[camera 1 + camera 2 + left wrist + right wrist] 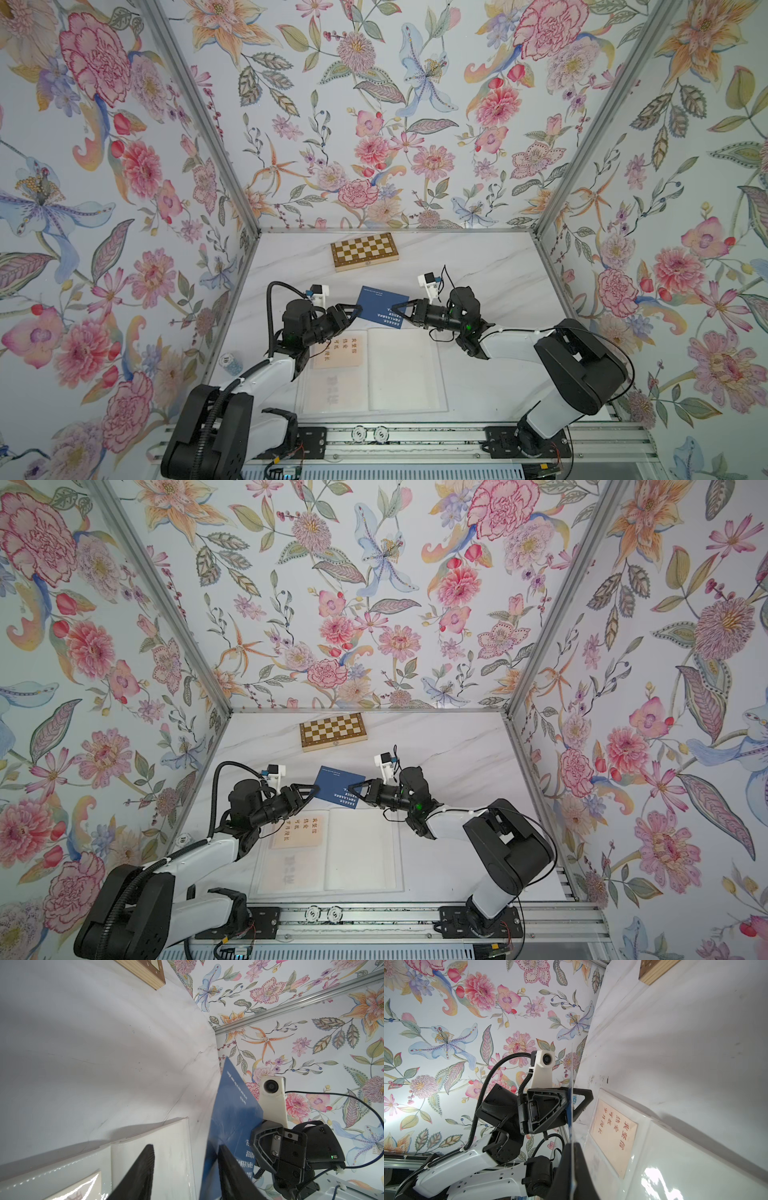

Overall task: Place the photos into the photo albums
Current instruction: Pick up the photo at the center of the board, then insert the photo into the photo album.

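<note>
The navy card (382, 306) hangs tilted in the air over the far edge of the open album (409, 374), between the two hands. The right hand (395, 309) is clamped on the card's right edge. In the right wrist view the card runs edge-on between its closed fingers (584, 1172). The left hand (355, 309) has its jaws apart around the opposite edge. In the left wrist view one finger (230, 1172) lies against the card and the other stands clear of it.

The album lies flat near the front of the worktop (478, 270), its spine running front to back. A cream card (338, 353) with red characters sits in the sleeve at the far end of the left page, and the left arm crosses over part of that page. The right page shows plain white.

A chessboard (364, 251) lies closed near the back wall, well apart from the hands and the album. A chip stack (230, 363) stands by the left wall, beside the left arm. Two chips (358, 433) lie on the front rail (436, 436) between the arm bases.

Bare worktop runs between the chessboard and the card, and from the album's right edge to the right wall. Floral walls close off three sides.
</note>
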